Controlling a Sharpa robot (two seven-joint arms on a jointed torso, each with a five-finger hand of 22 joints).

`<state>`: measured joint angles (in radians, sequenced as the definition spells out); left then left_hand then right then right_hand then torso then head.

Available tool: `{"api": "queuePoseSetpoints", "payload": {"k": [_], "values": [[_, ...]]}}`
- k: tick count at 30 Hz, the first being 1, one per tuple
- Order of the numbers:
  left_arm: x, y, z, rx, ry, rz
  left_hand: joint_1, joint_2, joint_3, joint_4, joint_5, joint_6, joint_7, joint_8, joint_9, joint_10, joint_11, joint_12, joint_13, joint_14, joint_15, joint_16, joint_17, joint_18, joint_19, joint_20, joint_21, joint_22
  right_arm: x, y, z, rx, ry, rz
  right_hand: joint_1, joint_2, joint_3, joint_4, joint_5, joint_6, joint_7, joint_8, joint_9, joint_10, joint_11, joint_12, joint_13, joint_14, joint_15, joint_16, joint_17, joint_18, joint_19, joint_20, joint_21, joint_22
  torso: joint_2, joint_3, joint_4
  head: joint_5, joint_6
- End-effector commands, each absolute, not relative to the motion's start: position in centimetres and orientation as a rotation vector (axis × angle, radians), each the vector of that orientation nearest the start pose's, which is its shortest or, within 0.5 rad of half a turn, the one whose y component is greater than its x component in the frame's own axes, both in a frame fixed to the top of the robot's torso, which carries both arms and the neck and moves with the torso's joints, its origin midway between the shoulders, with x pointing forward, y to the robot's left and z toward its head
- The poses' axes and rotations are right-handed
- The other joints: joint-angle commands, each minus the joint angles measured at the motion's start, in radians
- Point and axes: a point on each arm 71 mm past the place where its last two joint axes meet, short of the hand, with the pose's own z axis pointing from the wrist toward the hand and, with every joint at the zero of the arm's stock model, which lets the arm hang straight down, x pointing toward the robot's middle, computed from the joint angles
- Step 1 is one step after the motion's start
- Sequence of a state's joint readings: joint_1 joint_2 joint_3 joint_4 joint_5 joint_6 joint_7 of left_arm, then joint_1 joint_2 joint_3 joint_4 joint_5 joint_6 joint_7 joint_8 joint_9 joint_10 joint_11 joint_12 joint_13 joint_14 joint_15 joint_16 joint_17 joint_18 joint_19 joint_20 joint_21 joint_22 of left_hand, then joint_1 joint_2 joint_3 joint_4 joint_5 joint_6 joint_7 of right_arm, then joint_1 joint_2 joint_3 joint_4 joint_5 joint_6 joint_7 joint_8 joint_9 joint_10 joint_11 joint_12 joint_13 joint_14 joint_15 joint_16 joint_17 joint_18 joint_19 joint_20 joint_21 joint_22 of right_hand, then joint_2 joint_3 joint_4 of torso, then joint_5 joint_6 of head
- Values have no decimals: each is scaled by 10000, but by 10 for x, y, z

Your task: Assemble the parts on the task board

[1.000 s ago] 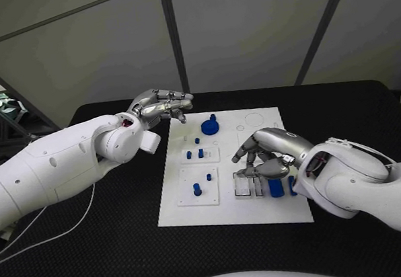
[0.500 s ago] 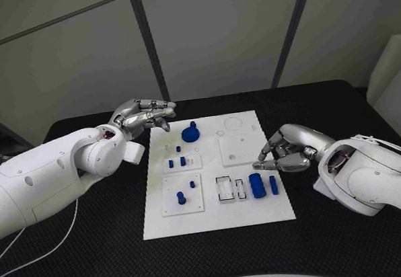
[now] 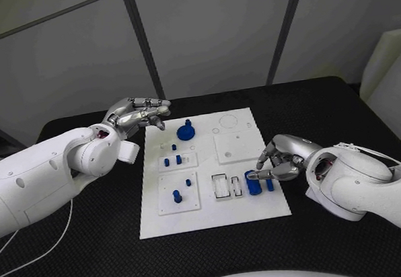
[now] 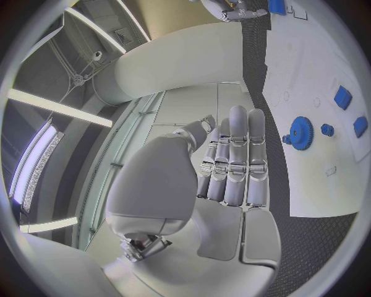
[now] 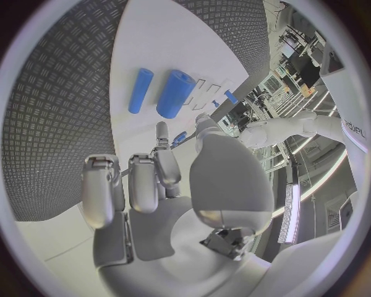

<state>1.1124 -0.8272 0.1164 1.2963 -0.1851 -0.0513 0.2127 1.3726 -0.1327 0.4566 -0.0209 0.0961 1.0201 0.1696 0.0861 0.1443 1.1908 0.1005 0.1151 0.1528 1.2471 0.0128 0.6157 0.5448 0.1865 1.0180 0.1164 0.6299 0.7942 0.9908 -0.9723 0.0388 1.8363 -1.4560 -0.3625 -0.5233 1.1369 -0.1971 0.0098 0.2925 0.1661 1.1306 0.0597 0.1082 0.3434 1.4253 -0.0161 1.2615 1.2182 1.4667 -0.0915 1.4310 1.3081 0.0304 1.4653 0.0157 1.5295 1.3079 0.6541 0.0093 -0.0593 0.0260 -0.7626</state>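
Note:
The white task board (image 3: 241,149) lies in the middle of the black table. A blue gear (image 3: 186,132) stands at its far end, also in the left wrist view (image 4: 300,132). Small blue pegs (image 3: 173,160) stand in the left-hand blocks. A thick blue cylinder (image 3: 252,185) and a thin one (image 3: 269,185) lie near the board's right edge, also in the right wrist view (image 5: 175,94) (image 5: 140,90). My right hand (image 3: 276,160) hovers there with fingers curled, holding nothing, a fingertip close to the thick cylinder's end. My left hand (image 3: 140,113) hangs off the board's far left corner, holding nothing.
Two clear slots (image 3: 228,187) sit left of the cylinders. A square white block (image 3: 236,146) lies on the board's right half. Grey partition walls stand behind the table, and a pale panel (image 3: 400,89) stands at the right.
The camera has shifted. My right hand, beside the board's right edge half a second ago, has come back to the blue cylinders. My left hand has stayed by the far left corner.

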Motion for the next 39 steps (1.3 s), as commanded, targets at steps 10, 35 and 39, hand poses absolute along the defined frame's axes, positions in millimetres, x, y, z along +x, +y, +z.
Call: {"api": "queuePoseSetpoints", "payload": {"k": [10,35,39], "values": [[523,258,-191,-10526,15805,-15041,-113,-24,-46,-6,-36,-24,7,-48,15,-80,-16,-34,10,3,49,-20,-15,-46,21,61,-58,-10,403,-188,-237,1206,19145,4355,3,27,-148,6,53,-85,-15,-38,72,-60,-18,82,75,550,34,50,109,-183,861,60,46,2159,11,-6,-16,75,-68],[524,258,-191,-10572,15844,-14985,-125,-25,-52,1,-45,-33,7,-58,18,-92,-15,-37,16,7,50,-35,-16,-45,26,63,-77,-23,402,-174,-250,566,19628,3827,711,323,-182,-30,120,337,-172,213,799,98,-145,413,547,597,-54,194,365,-236,946,-3,208,2370,5,-4,-19,185,-91],[524,258,-192,-10583,15853,-14971,-125,-25,-52,1,-45,-33,7,-58,18,-92,-15,-37,16,7,50,-35,-16,-45,26,63,-77,-23,402,-172,-247,845,19280,4041,796,420,-149,-41,136,406,-214,265,974,169,-184,526,687,609,-86,228,421,-249,967,-36,247,2420,2,-8,-14,209,-94]]}}
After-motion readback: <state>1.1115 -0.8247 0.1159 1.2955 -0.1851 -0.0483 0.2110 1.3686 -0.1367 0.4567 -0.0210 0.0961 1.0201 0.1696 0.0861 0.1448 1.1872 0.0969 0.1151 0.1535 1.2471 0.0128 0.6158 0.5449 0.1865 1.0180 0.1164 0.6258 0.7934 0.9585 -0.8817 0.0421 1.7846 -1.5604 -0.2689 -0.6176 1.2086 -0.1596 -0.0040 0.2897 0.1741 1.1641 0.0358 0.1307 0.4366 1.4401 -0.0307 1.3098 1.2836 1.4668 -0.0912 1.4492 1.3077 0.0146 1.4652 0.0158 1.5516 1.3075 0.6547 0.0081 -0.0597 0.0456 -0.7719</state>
